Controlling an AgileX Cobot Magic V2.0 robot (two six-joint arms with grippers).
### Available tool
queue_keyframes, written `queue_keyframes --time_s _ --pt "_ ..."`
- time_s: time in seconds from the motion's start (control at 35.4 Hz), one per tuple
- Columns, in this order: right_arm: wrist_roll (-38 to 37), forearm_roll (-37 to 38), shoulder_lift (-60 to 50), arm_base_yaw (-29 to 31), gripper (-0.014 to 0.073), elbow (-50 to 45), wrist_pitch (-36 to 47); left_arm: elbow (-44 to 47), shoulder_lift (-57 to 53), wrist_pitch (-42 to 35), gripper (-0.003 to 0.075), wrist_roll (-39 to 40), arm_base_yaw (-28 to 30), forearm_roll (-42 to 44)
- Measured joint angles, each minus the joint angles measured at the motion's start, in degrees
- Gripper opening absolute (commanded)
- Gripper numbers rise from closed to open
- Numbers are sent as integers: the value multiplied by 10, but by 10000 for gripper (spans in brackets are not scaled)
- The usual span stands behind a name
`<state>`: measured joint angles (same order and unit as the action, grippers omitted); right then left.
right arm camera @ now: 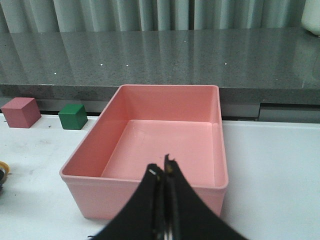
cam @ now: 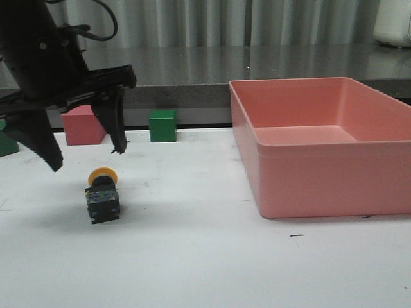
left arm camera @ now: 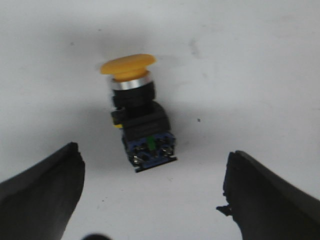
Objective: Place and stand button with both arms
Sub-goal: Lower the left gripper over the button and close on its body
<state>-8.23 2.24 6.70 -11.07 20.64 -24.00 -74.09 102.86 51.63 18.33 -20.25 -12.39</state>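
Observation:
The button lies on its side on the white table at the left, with its yellow cap pointing to the back and its bluish contact block towards the front. My left gripper hangs open just above and behind it, touching nothing. In the left wrist view the button lies between and ahead of the two spread fingers, with the left gripper empty. My right gripper is shut and empty, in front of the pink bin. It does not show in the front view.
A large empty pink bin stands on the right half of the table. A pink cube and a green cube sit at the back left, and another green block at the left edge. A dark counter runs behind.

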Motion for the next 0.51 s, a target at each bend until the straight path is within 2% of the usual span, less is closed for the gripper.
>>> queue_keyframes --time_s 0.51 --pt "0 0 0 0 -71 0 0 -100 123 54 545 9 9 -1"
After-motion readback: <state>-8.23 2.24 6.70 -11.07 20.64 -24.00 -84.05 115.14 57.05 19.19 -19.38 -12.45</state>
